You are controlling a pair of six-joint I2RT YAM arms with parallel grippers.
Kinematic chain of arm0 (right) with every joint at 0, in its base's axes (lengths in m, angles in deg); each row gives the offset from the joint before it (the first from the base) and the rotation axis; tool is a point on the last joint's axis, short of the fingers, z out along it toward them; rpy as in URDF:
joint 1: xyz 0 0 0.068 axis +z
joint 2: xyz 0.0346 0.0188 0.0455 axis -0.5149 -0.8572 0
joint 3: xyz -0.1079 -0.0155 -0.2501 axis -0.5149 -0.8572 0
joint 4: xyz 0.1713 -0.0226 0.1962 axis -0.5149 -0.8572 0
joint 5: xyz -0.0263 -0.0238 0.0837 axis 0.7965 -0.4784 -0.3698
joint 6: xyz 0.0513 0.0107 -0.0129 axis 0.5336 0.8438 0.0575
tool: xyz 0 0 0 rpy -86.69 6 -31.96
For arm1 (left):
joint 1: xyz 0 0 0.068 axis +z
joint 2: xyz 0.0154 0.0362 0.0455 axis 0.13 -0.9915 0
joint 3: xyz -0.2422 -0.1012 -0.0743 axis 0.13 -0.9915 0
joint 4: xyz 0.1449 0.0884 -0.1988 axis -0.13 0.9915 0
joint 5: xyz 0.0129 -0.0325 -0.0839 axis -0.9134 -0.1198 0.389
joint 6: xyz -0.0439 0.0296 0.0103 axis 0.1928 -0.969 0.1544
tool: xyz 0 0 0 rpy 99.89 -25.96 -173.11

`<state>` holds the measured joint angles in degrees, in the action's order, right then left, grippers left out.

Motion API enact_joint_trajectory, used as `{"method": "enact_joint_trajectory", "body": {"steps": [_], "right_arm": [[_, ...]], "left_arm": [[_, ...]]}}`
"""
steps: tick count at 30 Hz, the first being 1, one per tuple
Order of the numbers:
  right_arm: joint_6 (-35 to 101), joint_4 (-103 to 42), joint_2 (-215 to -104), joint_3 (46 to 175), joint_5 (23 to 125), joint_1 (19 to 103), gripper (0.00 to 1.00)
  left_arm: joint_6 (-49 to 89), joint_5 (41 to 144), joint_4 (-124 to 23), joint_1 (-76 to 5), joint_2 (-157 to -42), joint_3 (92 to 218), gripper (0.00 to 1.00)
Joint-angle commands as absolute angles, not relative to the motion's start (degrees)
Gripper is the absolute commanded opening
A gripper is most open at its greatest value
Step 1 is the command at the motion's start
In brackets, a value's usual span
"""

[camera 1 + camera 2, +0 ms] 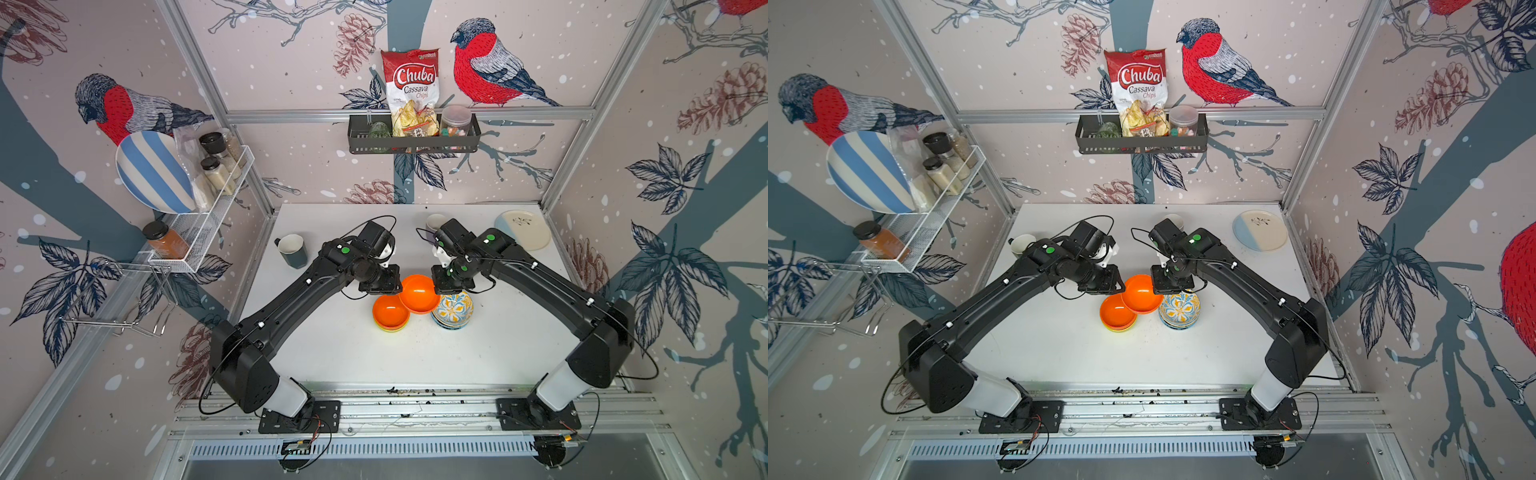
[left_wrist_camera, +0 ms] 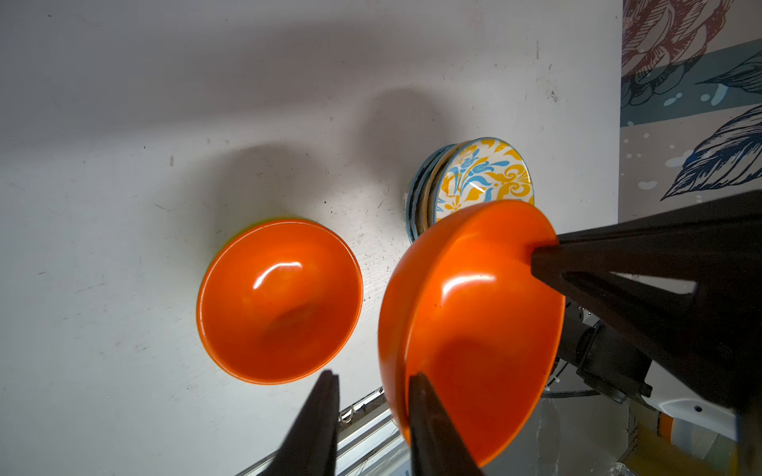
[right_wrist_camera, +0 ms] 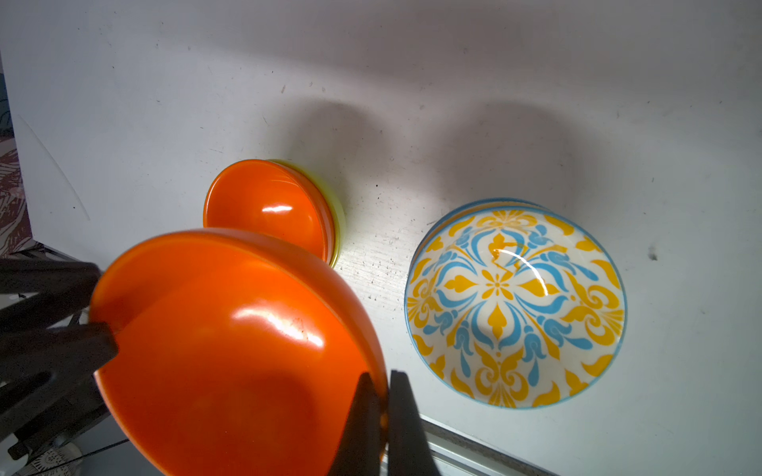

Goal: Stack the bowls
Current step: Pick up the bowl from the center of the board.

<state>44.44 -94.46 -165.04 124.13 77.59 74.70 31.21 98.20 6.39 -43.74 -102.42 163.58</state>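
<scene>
A plain orange bowl [image 1: 419, 293] [image 1: 1142, 293] hangs tilted above the table between both arms. My right gripper [image 3: 381, 375] [image 1: 436, 289] is shut on its rim, one finger inside and one outside. My left gripper [image 2: 373, 375] [image 1: 399, 286] is open astride the opposite rim: one finger lies inside the bowl [image 2: 474, 321], the other stands off the outer wall with a gap. A second orange bowl [image 2: 280, 301] [image 3: 268, 206] sits nested in a lime green bowl [image 3: 339, 206] on the table. Beside it stands a stack topped by a yellow-blue floral bowl [image 3: 515, 301] [image 1: 453, 309].
A dark green mug [image 1: 293, 249] stands at the back left, a purple mug [image 1: 434, 222] behind the right arm. A cream-and-blue plate [image 1: 523, 230] lies at the back right. Wire racks hang on the left wall [image 1: 199, 232] and the back wall [image 1: 413, 141].
</scene>
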Motion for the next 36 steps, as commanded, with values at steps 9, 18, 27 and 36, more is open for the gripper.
{"method": "enact_joint_trajectory", "body": {"steps": [9,18,27,36], "right_arm": [[44.2,-94.5,-165.2,124.6,77.7,75.0,0.00],[44.2,-94.4,-165.3,124.7,77.6,75.2,0.00],[44.2,-94.1,-165.4,124.8,77.2,75.3,0.00],[44.3,-94.1,-165.5,125.2,76.7,75.3,0.00]], "left_arm": [[30.5,96.5,6.6,-44.2,-104.2,163.1,0.23],[30.4,96.0,6.8,-44.4,-104.1,162.9,0.17],[30.4,96.1,6.8,-44.6,-104.4,162.8,0.09],[30.3,95.9,7.2,-44.6,-104.3,163.1,0.00]]}}
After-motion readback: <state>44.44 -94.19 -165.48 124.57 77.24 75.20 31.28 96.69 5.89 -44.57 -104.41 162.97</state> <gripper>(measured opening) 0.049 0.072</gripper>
